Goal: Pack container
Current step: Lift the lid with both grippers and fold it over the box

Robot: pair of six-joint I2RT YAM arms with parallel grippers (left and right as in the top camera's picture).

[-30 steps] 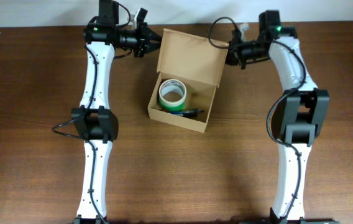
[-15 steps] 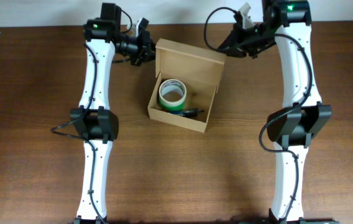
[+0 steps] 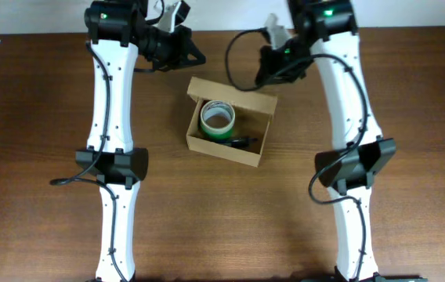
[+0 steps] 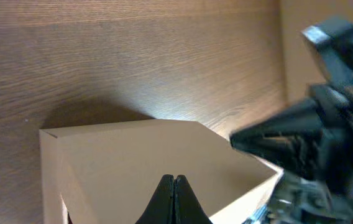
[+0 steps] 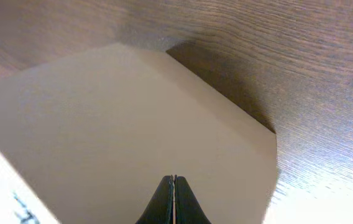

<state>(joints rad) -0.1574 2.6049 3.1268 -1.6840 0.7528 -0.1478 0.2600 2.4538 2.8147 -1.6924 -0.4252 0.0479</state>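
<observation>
On the brown wooden table [image 3: 42,157]: one small tan cardboard container [image 3: 215,149], midway between the two arms, its flap lid [image 3: 234,88] raised along the far edge.
Contents: one green-and-white tape roll [image 3: 217,117]; one dark pen [image 3: 242,142] just beside it.
Pincers: left gripper [image 3: 199,58] and right gripper [image 3: 260,77], two in all, both with jaws pressed together, empty, near the lid; contact cannot be told.
Overhead only: you see the contents.
Wrist views only: you see the lid's plain outer face close up.
</observation>
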